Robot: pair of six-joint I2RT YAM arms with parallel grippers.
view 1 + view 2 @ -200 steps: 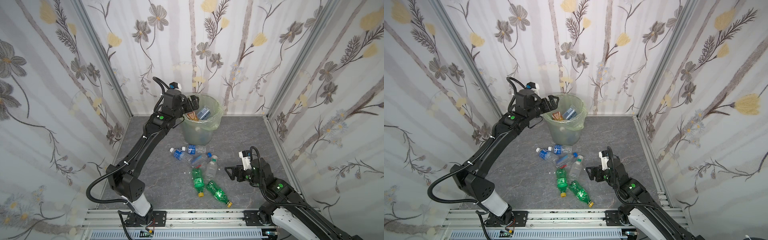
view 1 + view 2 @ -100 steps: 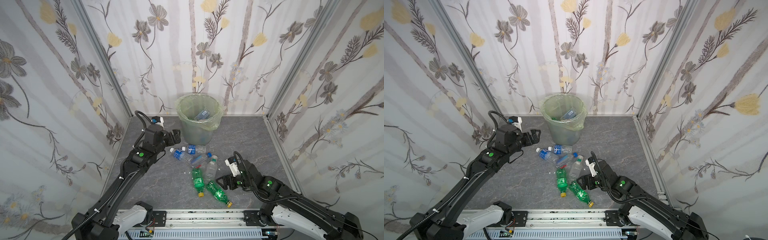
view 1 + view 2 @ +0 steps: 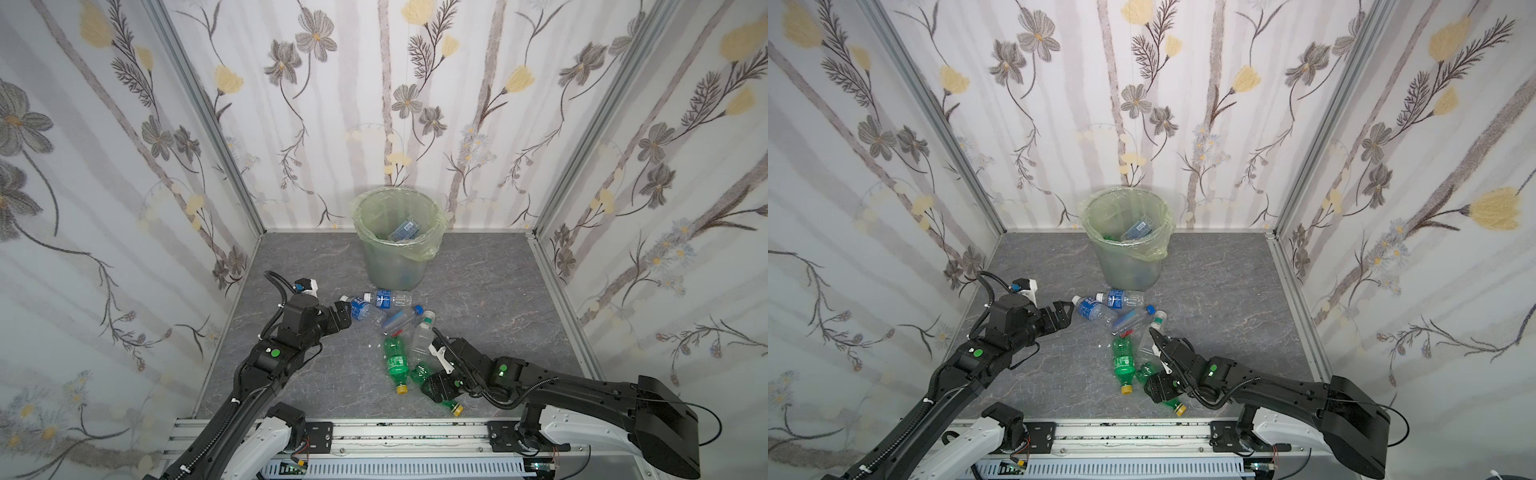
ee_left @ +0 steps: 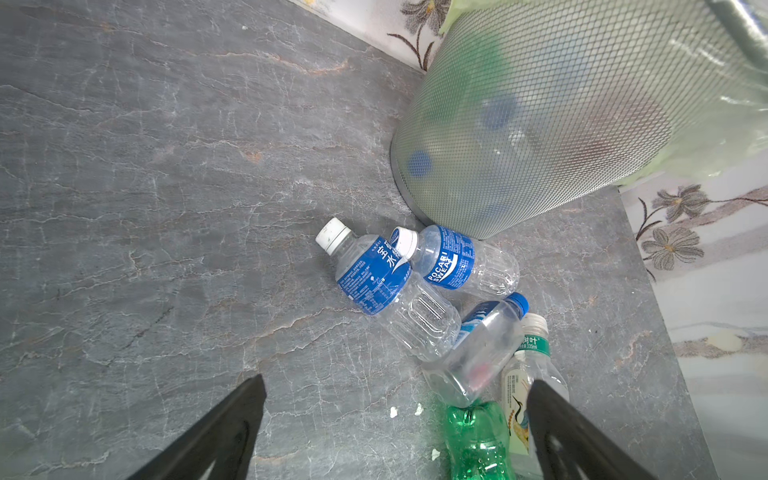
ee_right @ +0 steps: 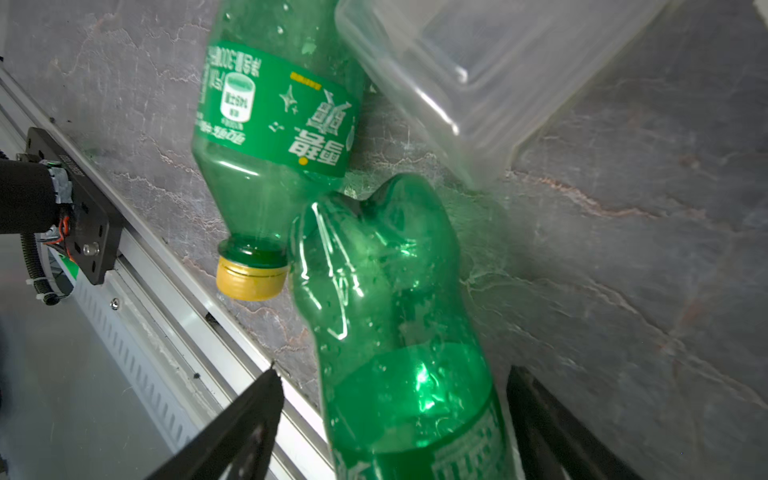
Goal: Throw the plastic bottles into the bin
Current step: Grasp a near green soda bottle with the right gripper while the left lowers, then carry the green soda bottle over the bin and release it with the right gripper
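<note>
One green bottle (image 5: pixel 399 332) lies flat, cap toward rail (image 3: pixel 374 432) (R gripper (image 5: pixel 392 372) astride, fingers (image 5: pixel 249 424) apart); L gripper (image 4: pixel 397 380) wide.

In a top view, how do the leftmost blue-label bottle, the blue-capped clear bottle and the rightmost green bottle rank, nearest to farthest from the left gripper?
1. Leftmost blue-label bottle: just ahead of the left gripper, pile's left.
2. Blue-capped clear bottle: pile's middle.
3. Rightmost green bottle: front right.

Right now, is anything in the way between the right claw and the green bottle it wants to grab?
No, nothing visible. The green bottle lies between the open jaws of the right gripper. A second green bottle and a clear bottle lie beside it, outside the gap.
</note>
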